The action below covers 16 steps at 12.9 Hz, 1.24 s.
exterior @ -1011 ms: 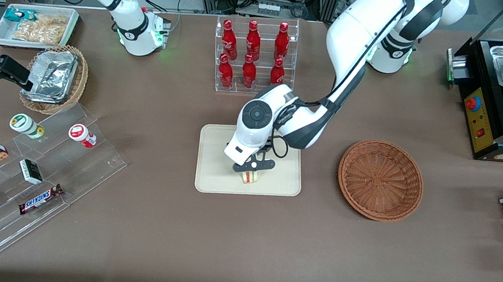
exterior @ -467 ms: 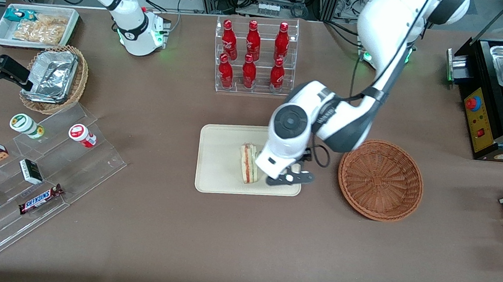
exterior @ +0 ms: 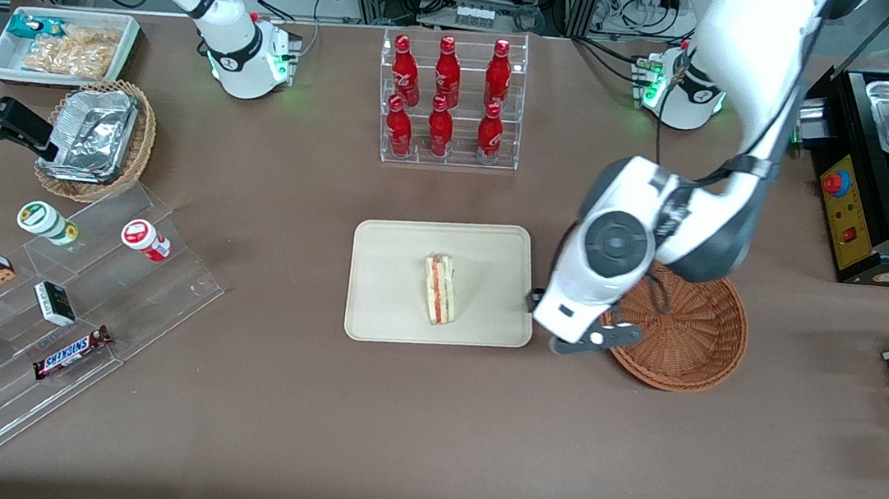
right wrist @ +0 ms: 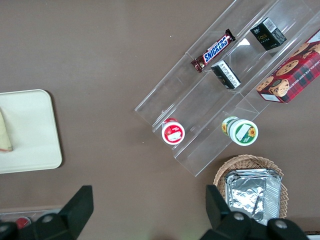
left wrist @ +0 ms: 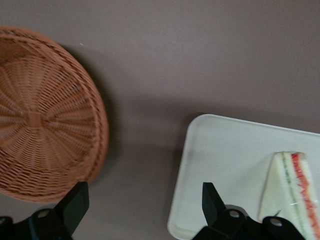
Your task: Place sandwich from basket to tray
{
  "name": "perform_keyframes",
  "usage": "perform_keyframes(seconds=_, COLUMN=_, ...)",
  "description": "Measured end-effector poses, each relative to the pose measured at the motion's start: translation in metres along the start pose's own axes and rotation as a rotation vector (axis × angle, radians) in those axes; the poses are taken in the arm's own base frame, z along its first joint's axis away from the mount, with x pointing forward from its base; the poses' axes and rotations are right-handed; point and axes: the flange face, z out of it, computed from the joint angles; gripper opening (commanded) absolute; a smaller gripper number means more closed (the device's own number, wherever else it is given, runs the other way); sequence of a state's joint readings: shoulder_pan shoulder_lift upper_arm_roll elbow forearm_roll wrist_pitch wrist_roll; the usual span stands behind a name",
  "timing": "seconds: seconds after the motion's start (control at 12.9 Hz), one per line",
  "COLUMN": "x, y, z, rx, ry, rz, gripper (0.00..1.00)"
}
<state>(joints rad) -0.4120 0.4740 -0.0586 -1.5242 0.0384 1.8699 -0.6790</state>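
Resting on the tray (exterior: 392, 277), the sandwich (exterior: 439, 289) lies on its side near the tray's middle, cut edge with red and green layers showing, clear of the rim all round. The placement looks done.

Next along, the gripper (exterior: 594, 341) hangs above the bare strip of table between tray and basket (exterior: 688, 333), partly over the basket's near rim. In the wrist view its fingers (left wrist: 74, 206) stand wide apart with nothing between them.

The basket holds nothing.

Risks, as judged:
- A drop in height now could catch the basket rim with a fingertip and shove the light wicker along the table.
- A sweep toward the parked arm's end at low height could clip the tray's edge and slide tray and sandwich together.
- The sandwich wedge is soft and loose; any knock to the tray could tip its layers apart.

Open room: bare table nearer the front camera than tray and basket gives free travel. Farther from the camera, the bottle rack (exterior: 450, 101) stands well apart from the tray. Upward looks safest.
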Motion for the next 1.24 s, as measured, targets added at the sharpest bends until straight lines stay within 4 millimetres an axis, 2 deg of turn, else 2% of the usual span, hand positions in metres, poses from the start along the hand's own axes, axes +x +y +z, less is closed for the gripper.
perform_keyframes(seconds=0.23, x=0.006, y=-0.066, z=-0.024, rx=0.008, ry=-0.021, rz=0.064, gripper=1.0)
perform_keyframes(seconds=0.39, x=0.003, y=-0.111, z=-0.051, rx=0.017, ry=-0.054, rz=0.113, gripper=1.0)
perform_keyframes(seconds=0.7, x=-0.009, y=-0.191, z=-0.108, rx=0.004, ry=-0.097, rz=0.241, gripper=1.0)
perform_keyframes(seconds=0.93, x=-0.016, y=-0.238, z=-0.144, rx=-0.007, ry=-0.081, rz=0.328, gripper=1.0)
perform_keyframes(seconds=1.24, x=-0.021, y=-0.279, z=-0.191, rx=-0.017, ry=-0.007, rz=0.308, gripper=1.0)
